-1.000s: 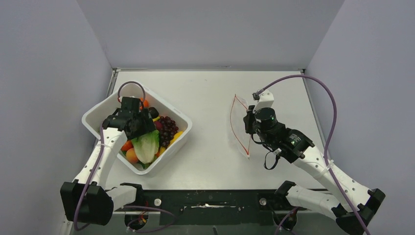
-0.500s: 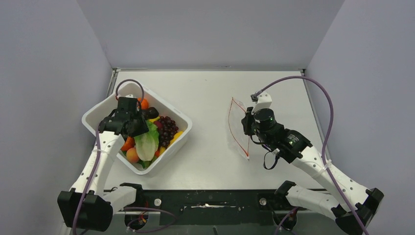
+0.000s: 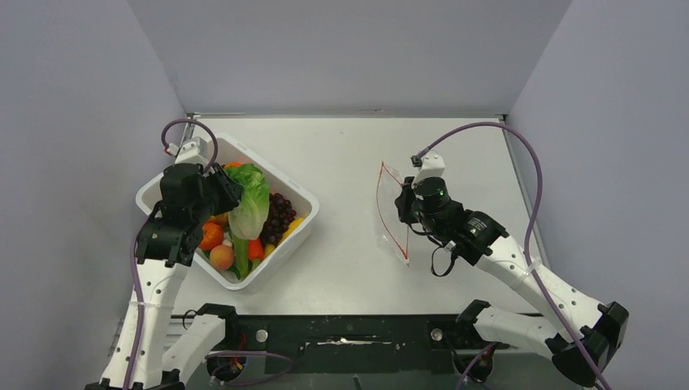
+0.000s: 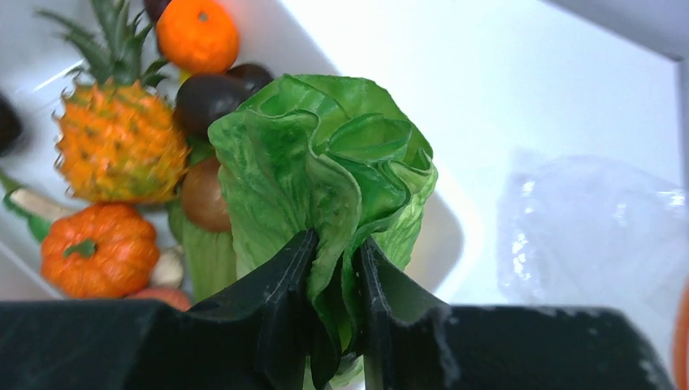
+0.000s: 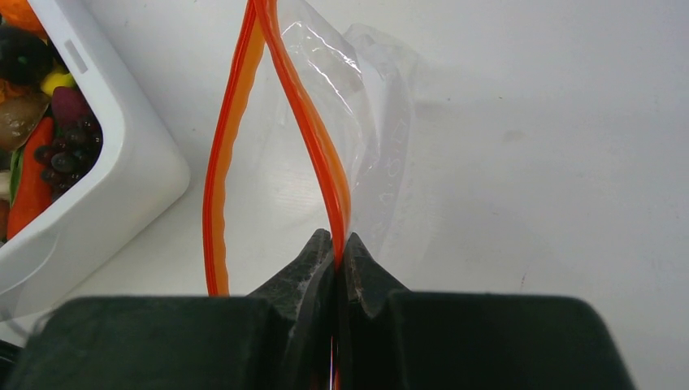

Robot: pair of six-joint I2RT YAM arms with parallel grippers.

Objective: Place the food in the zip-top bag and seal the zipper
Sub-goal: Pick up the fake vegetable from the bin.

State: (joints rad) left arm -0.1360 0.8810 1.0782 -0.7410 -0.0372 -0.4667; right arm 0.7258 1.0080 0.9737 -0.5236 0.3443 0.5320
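My left gripper point(image 4: 335, 248) is shut on the green lettuce point(image 4: 325, 162), which hangs lifted above the white tub point(image 3: 302, 203); the lettuce point(image 3: 248, 199) shows over the tub's middle from above. Other food lies in the tub: pineapple point(image 4: 118, 142), orange point(image 4: 197, 34), dark plum point(image 4: 207, 97), purple grapes point(image 3: 279, 215). My right gripper point(image 5: 335, 244) is shut on one lip of the zip-top bag's point(image 5: 366, 122) red zipper point(image 5: 313, 130). The bag point(image 3: 392, 213) stands with its mouth open toward the tub, the other zipper lip point(image 5: 223, 162) bowed away.
A carrot point(image 5: 32, 175) and grapes show inside the tub's near corner in the right wrist view. Grey walls close in the table point(image 3: 349, 154) on three sides. Purple cables point(image 3: 520, 154) loop above both arms.
My left gripper closed on the lettuce and lifted it up out of the pile, swinging toward the tub's back. The right gripper shifted the bag slightly left.
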